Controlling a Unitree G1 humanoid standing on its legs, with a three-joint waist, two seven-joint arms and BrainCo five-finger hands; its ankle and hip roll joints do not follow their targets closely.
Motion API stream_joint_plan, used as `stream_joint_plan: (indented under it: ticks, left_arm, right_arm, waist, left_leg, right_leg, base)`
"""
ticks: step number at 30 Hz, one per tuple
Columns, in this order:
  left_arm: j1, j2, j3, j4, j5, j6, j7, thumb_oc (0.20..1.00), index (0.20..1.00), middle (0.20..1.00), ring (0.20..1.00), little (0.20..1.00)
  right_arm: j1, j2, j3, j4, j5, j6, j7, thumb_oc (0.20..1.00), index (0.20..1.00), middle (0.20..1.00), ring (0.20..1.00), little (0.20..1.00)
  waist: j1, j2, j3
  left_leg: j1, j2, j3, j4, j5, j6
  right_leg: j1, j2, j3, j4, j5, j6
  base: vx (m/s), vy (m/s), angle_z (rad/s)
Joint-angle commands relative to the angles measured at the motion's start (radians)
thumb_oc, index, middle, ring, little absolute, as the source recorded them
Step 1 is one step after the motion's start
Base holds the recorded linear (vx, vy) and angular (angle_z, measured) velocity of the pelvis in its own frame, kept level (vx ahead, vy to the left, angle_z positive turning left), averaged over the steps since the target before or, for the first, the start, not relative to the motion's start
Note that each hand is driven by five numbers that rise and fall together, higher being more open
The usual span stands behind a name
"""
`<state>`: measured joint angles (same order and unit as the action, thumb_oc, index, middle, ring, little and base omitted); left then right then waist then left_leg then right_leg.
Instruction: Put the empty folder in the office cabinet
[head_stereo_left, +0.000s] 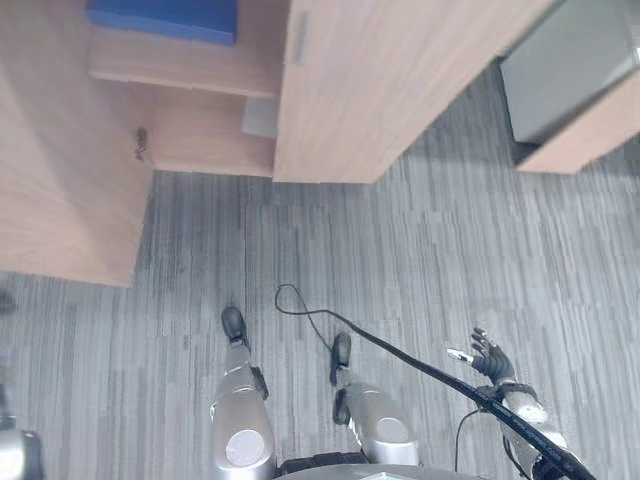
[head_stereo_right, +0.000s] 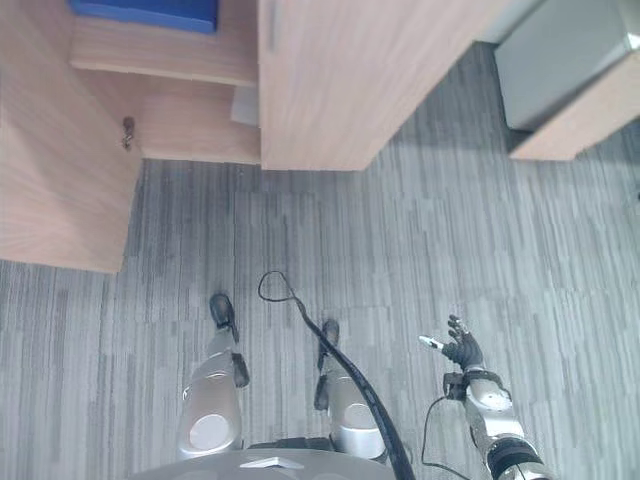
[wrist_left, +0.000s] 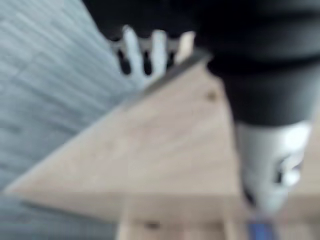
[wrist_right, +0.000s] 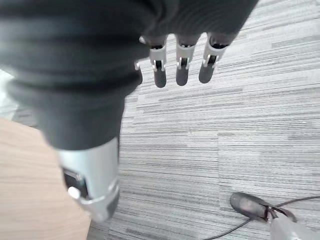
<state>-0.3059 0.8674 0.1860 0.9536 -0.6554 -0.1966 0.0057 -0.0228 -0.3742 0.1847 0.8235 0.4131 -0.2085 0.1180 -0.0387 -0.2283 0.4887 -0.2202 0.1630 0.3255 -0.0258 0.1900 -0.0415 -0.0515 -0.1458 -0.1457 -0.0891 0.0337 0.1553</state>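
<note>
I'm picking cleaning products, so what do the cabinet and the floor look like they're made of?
The cabinet looks like light wood-grain laminate or veneer, smooth and matte, with faint grain lines. The floor appears to be grey carpet tile, with fine streaked texture and faint seams.

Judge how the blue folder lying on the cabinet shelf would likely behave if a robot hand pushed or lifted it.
The blue folder lies flat on the wooden shelf, so a push would probably slide it, not roll or tip it. It looks thin and broad, so likely light. Lifted by one edge, it may sag or fall open, though its stiffness cannot be told.
</note>
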Motion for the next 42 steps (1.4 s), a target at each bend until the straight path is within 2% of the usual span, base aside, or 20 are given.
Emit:
stream_joint_plan:
  ticks: [1, 4, 7, 10, 15, 20, 21, 27, 28, 30, 33, 38, 42]
  left_arm:
    - [-0.071, -0.047, -0.105, -0.089, 0.020, -0.107, -0.107, 1.000, 1.000, 1.000, 1.000, 1.000]
    - [-0.072, -0.073, -0.116, -0.097, 0.018, -0.096, -0.113, 1.000, 1.000, 1.000, 1.000, 1.000]
    - [-0.110, -0.152, -0.184, -0.093, 0.028, -0.079, -0.078, 1.000, 1.000, 1.000, 1.000, 1.000]
    - [-0.157, -0.164, -0.204, -0.065, 0.014, -0.076, -0.057, 1.000, 1.000, 1.000, 1.000, 1.000]
    - [-0.276, -0.130, -0.230, -0.004, -0.027, -0.052, -0.045, 1.000, 1.000, 1.000, 1.000, 1.000]
    - [-0.437, -0.075, -0.278, 0.048, -0.033, -0.032, 0.042, 1.000, 1.000, 1.000, 1.000, 1.000]
    - [-0.512, -0.059, -0.305, 0.075, -0.005, -0.011, 0.095, 1.000, 1.000, 1.000, 1.000, 1.000]
    - [-0.666, -0.024, -0.365, 0.167, -0.020, 0.050, 0.172, 1.000, 1.000, 1.000, 1.000, 1.000]
    - [-0.710, -0.012, -0.381, 0.201, 0.010, 0.073, 0.223, 1.000, 1.000, 1.000, 1.000, 1.000]
    - [-0.749, 0.001, -0.398, 0.234, -0.004, 0.093, 0.281, 1.000, 1.000, 1.000, 1.000, 1.000]
    - [-0.799, 0.022, -0.403, 0.281, -0.021, 0.088, 0.360, 1.000, 1.000, 1.000, 1.000, 1.000]
    - [-0.813, 0.038, -0.407, 0.282, -0.009, 0.108, 0.399, 1.000, 1.000, 1.000, 1.000, 1.000]
    - [-0.769, 0.039, -0.384, 0.261, 0.017, 0.069, 0.446, 1.000, 1.000, 1.000, 1.000, 1.000]
  right_arm:
    - [0.034, -0.061, -0.003, -0.020, -0.032, -0.014, -0.038, 1.000, 1.000, 1.000, 1.000, 1.000]
    - [0.040, -0.061, -0.006, -0.016, -0.039, -0.019, -0.051, 1.000, 1.000, 1.000, 1.000, 1.000]
    - [0.033, -0.082, -0.015, -0.021, -0.018, -0.001, -0.106, 1.000, 1.000, 1.000, 1.000, 1.000]
    - [0.032, -0.104, -0.022, -0.027, -0.018, 0.009, -0.127, 1.000, 1.000, 1.000, 1.000, 1.000]
    - [0.038, -0.135, -0.034, -0.015, -0.011, 0.009, -0.146, 1.000, 1.000, 1.000, 1.000, 1.000]
    - [0.043, -0.139, -0.020, 0.003, -0.017, -0.018, -0.165, 1.000, 1.000, 1.000, 1.000, 1.000]
    - [0.039, -0.140, -0.012, 0.015, -0.008, -0.032, -0.176, 1.000, 1.000, 1.000, 1.000, 1.000]
    - [0.017, -0.156, 0.005, 0.030, 0.004, -0.050, -0.210, 1.000, 1.000, 1.000, 1.000, 1.000]
    - [0.011, -0.161, 0.007, 0.035, 0.004, -0.053, -0.223, 1.000, 1.000, 1.000, 1.000, 1.000]
    - [0.007, -0.164, 0.010, 0.037, -0.001, -0.058, -0.242, 1.000, 1.000, 1.000, 1.000, 1.000]
    - [0.000, -0.165, 0.018, 0.052, 0.005, -0.083, -0.266, 1.000, 1.000, 1.000, 1.000, 1.000]
    - [-0.001, -0.166, 0.012, 0.053, 0.000, -0.094, -0.294, 1.000, 1.000, 1.000, 1.000, 1.000]
    - [0.008, -0.166, 0.007, 0.047, -0.011, -0.111, -0.303, 1.000, 1.000, 1.000, 1.000, 1.000]
  waist:
    - [-0.103, 0.077, -0.058]
    - [-0.110, 0.084, -0.064]
    - [-0.142, 0.113, -0.081]
    - [-0.171, 0.135, -0.085]
    - [-0.217, 0.167, -0.084]
    - [-0.265, 0.184, -0.078]
    - [-0.280, 0.188, -0.078]
    - [-0.314, 0.200, -0.079]
    - [-0.325, 0.203, -0.079]
    - [-0.333, 0.205, -0.077]
    - [-0.339, 0.207, -0.074]
    - [-0.339, 0.212, -0.068]
    - [-0.334, 0.216, -0.077]
  left_leg:
    - [0.166, -0.022, 0.027, 0.104, -0.327, 0.030]
    - [0.171, -0.021, 0.031, 0.100, -0.323, 0.026]
    - [0.174, -0.016, 0.035, 0.085, -0.298, 0.009]
    - [0.179, -0.016, 0.041, 0.068, -0.277, -0.002]
    - [0.184, -0.018, 0.051, 0.050, -0.257, -0.013]
    - [0.184, -0.014, 0.069, 0.038, -0.249, -0.020]
    - [0.180, -0.010, 0.074, 0.034, -0.246, -0.024]
    - [0.173, 0.000, 0.086, 0.020, -0.235, -0.037]
    - [0.170, 0.005, 0.090, 0.012, -0.227, -0.044]
    - [0.166, 0.009, 0.094, 0.004, -0.219, -0.051]
    - [0.159, 0.016, 0.095, -0.008, -0.207, -0.060]
    - [0.157, 0.020, 0.086, -0.025, -0.194, -0.070]
    - [0.168, 0.022, 0.086, -0.030, -0.194, -0.069]
  right_leg:
    - [-0.112, -0.012, 0.044, 0.007, 0.091, 0.058]
    - [-0.104, -0.008, 0.049, 0.007, 0.088, 0.050]
    - [-0.081, 0.010, 0.079, 0.012, 0.071, 0.011]
    - [-0.079, 0.020, 0.102, 0.014, 0.061, -0.006]
    - [-0.093, 0.027, 0.127, 0.024, 0.048, -0.022]
    - [-0.121, 0.041, 0.151, 0.041, 0.033, -0.036]
    - [-0.130, 0.047, 0.157, 0.045, 0.029, -0.040]
    - [-0.153, 0.060, 0.172, 0.045, 0.024, -0.047]
    - [-0.162, 0.065, 0.176, 0.045, 0.024, -0.049]
    - [-0.171, 0.069, 0.179, 0.044, 0.024, -0.052]
    - [-0.183, 0.075, 0.180, 0.043, 0.022, -0.055]
    - [-0.190, 0.080, 0.176, 0.045, 0.018, -0.056]
    - [-0.177, 0.080, 0.172, 0.047, 0.012, -0.058]
  base:
    - [0.10, -0.151, 0.06]
    - [0.06, -0.093, -0.11]
    - [0.09, -0.105, -0.12]
    - [0.08, -0.017, -0.22]
    - [0.09, -0.001, -0.28]
    - [0.06, -0.026, -0.19]
    - [0.08, -0.073, -0.33]
    - [0.06, -0.019, -0.13]
    - [0.04, -0.004, -0.07]
    - [0.03, 0.000, -0.07]
    - [0.00, 0.000, -0.13]
    - [-0.03, -0.001, -0.01]
    - [0.00, 0.000, 0.00]
